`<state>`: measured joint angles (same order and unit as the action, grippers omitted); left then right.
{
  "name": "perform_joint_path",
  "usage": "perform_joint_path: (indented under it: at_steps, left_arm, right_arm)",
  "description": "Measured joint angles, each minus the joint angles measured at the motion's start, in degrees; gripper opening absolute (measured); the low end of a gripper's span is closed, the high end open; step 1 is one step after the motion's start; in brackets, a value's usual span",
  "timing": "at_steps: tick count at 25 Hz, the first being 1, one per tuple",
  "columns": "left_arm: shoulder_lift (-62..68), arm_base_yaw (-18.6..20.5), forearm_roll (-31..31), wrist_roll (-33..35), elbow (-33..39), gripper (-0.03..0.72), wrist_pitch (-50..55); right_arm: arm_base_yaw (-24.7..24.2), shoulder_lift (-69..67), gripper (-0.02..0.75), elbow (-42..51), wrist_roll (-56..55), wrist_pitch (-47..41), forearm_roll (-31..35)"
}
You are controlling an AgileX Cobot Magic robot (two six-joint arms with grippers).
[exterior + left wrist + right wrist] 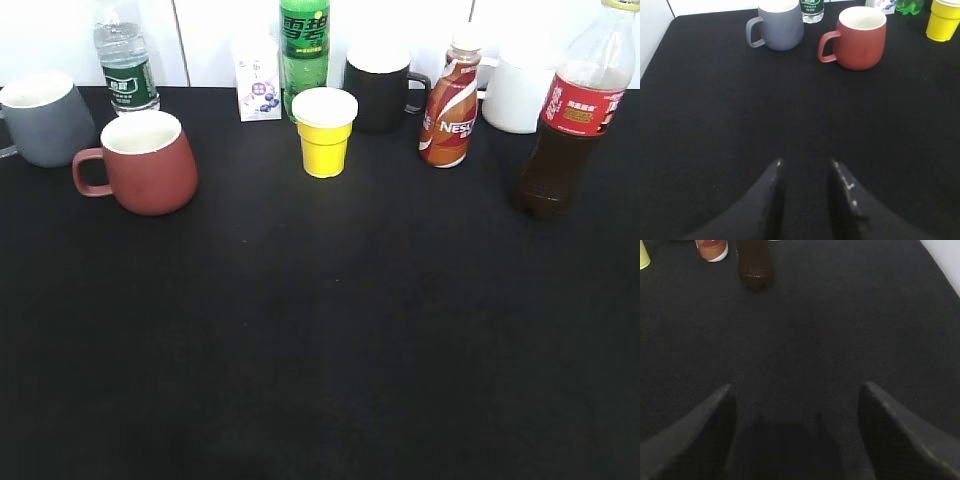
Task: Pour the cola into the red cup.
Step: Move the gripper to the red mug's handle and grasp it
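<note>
The cola bottle [566, 120], clear with dark liquid, a red label and a yellow cap, stands at the far right of the black table; its base shows in the right wrist view [754, 267]. The red cup [145, 162] stands upright at the left, handle to the left; it also shows in the left wrist view [858, 36]. My left gripper [806, 162] is open and empty, well short of the cup. My right gripper [796, 386] is wide open and empty, well short of the bottle. Neither gripper shows in the exterior view.
A grey mug [42, 118], a water bottle [125, 60], a small carton [257, 82], a green Sprite bottle [304, 50], a yellow cup [324, 132], a black mug [380, 90], a Nescafe bottle [450, 102] and a white jug [517, 92] line the back of the black table [320, 340].
</note>
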<state>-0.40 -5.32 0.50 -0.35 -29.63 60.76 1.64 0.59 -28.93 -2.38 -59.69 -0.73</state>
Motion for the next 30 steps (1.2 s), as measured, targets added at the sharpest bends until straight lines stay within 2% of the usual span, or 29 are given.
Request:
perform_joint_path:
  at_steps: [11, 12, 14, 15, 17, 23, 25, 30]
  left_arm:
    - [0.00, 0.00, 0.01, 0.00, 0.00, 0.235, 0.00]
    - [0.00, 0.00, -0.07, 0.00, 0.00, 0.260, 0.00]
    - [0.13, 0.00, -0.50, 0.00, -0.56, 0.406, -0.78]
    - [1.25, 0.00, -0.50, 0.00, -1.57, 0.485, -4.15]
    - [6.14, 0.00, -0.14, 0.00, -3.25, 0.532, -13.51]
    - [35.23, 0.00, 0.24, 0.00, -4.39, 0.538, -55.57]
    - [45.30, -0.48, 0.47, 0.00, -4.39, 0.538, -65.31]
    - [67.32, -7.80, -1.26, -0.12, -1.92, 0.538, -87.59]
  right_arm:
    - [0.00, 0.00, 0.573, 0.00, 0.00, 0.00, 0.00]
    - [0.00, 0.00, 0.573, 0.00, 0.00, 0.00, 0.00]
    - [0.00, 0.00, 0.573, 0.00, 0.00, 0.00, 0.00]
    - [0.00, 0.00, 0.573, 0.00, 0.00, 0.00, 0.00]
    - [0.00, 0.00, 0.573, 0.00, 0.00, 0.00, 0.00]
    - [0.00, 0.00, 0.573, 0.00, 0.00, 0.00, 0.00]
    - [0.00, 0.00, 0.573, 0.00, 0.00, 0.00, 0.00]
    - [0.00, 0.00, 0.573, 0.00, 0.00, -0.06, 0.00]
